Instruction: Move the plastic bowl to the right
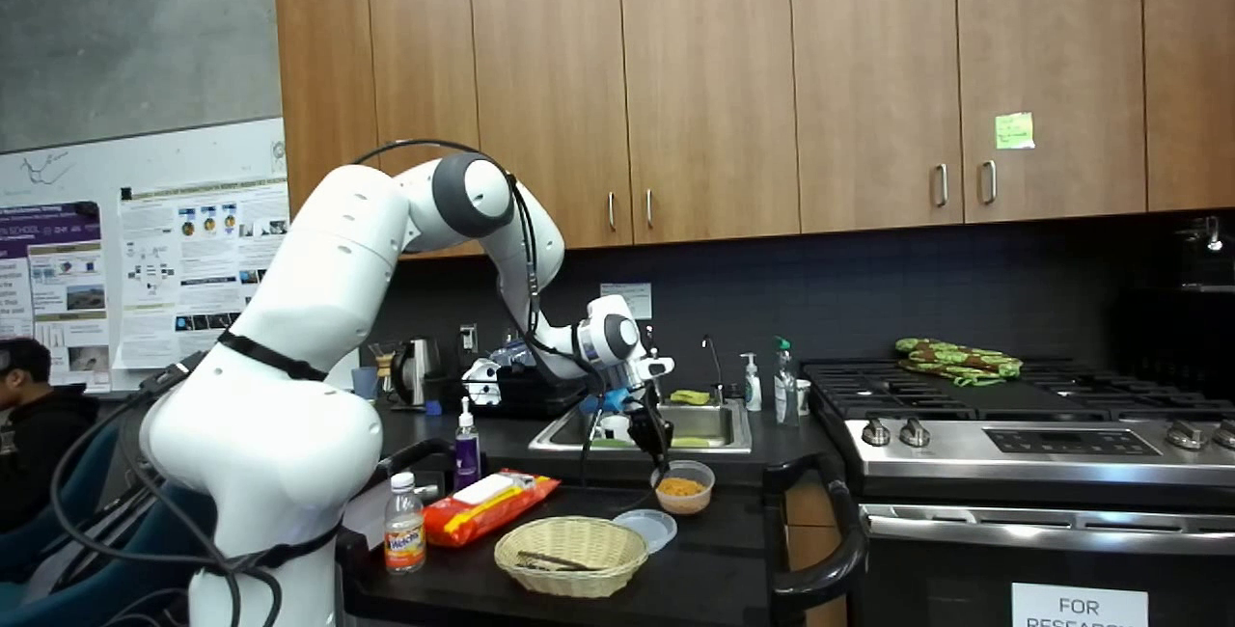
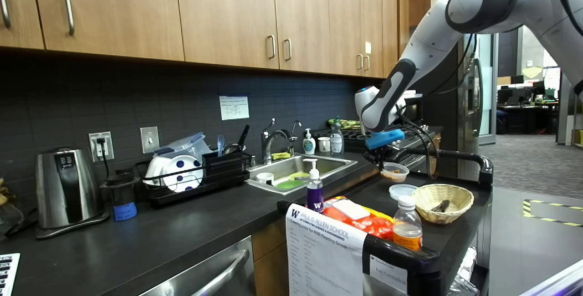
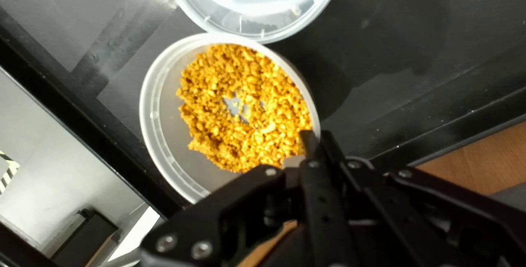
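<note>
While the arm (image 1: 328,251) arches, its hand (image 3: 317,137) (downturned) pinches the bowl (image 3: 170,135).

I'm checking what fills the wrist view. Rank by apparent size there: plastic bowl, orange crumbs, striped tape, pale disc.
1. Plastic bowl
2. Orange crumbs inside it
3. Striped tape
Pale disc: bigger than the tape, but cut off by the frame, so unsure against the others.
</note>
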Robot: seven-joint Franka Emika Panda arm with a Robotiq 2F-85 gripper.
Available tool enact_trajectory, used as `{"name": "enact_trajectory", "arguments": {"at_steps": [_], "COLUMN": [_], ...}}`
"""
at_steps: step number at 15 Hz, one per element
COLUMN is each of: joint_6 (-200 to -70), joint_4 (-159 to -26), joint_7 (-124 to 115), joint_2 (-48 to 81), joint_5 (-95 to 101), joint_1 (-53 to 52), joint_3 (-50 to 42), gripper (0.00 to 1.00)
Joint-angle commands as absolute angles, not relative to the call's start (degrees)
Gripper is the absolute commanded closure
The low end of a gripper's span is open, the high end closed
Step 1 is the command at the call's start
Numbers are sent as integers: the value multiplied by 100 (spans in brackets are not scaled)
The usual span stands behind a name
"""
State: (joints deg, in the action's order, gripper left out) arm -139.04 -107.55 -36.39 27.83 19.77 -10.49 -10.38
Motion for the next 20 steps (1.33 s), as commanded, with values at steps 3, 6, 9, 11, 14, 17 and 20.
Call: {"name": "enact_trajectory", "arguments": {"at_steps": [3,6,9,11,14,17,20], "joint_6": [-13792,-13795,-13781,-13787,-14017,-14189,-14083], "joint_4": [-10553,-10474,-10387,-10334,-10239,-10347,-10335], "joint_7": [-4337,-4432,-4490,-4572,-4994,-5550,-6002], "joint_2": [3065,3133,3158,3170,3235,3204,3213], "joint_5": [1997,1940,1859,1828,1958,2083,2173], "joint_1": [-1148,-1117,-1088,-1103,-1184,-1323,-1426], "joint_3": [-1136,-1092,-1054,-1062,-1203,-1303,-1364], "gripper": [99,99,99,99,99,99,99]}}
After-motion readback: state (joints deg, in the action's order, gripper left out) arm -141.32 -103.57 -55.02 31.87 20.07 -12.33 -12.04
